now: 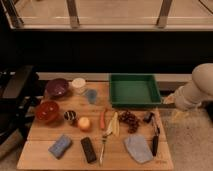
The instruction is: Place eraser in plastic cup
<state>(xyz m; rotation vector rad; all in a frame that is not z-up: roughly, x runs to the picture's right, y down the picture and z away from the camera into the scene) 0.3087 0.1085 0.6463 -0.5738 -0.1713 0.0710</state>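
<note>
**Eraser flat at the desk's front edge, cup well behind it**

The eraser (pixel 88 149) lies flat on the wooden desk (pixel 35 155), in the front row and left of the middle. It is a matte black block, long and narrow, with plain faces and no marking that I can make out. Its long axis runs nearly front to back, a little askew: the far end leans toward the left of the view and the near end toward the right. A blue-grey sponge (pixel 60 146) lies just to its left, and a slim fork-like utensil (pixel 103 145) lies just to its right, roughly parallel to it. Neither touches it.

The cup (pixel 91 95) stands upright in the back row, well apart from the eraser and almost straight behind it. It is small, translucent and blue-grey. A white container (pixel 78 84) stands just beside it to the left, and the green tray (pixel 135 90) is to its right. Between cup and eraser sit a small dark cup (pixel 70 116), a round fruit (pixel 84 123) and a carrot (pixel 103 119).

The white arm (pixel 199 86) comes in from the right of the view. Its claw (pixel 169 100) hangs by the tray's right rim, above the desk's far right corner and far from both eraser and cup. The claw stands wide and holds nothing.
</note>
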